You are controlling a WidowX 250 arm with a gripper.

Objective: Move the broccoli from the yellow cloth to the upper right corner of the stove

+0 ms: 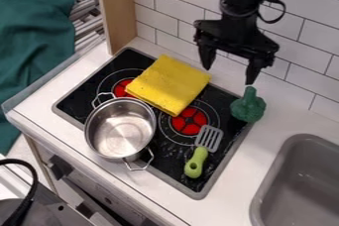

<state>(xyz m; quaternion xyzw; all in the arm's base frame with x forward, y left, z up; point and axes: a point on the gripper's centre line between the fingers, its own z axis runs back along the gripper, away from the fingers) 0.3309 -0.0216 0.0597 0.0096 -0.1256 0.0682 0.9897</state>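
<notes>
The black gripper [229, 75] hangs above the back edge of the stove with its two fingers spread apart and nothing between them. Just below its right finger, the green broccoli [248, 107] rests with its stem up at the upper right corner of the black stove [228, 141]. A folded yellow cloth [169, 84] lies across the upper middle of the stove, partly over the red burners, with nothing on top of it.
A metal pot [120, 130] stands at the stove's left front. The spatula [196, 161] with a green handle lies at the right front. A grey sink [298, 185] is at the lower right, and a tiled wall [295, 51] runs behind the counter.
</notes>
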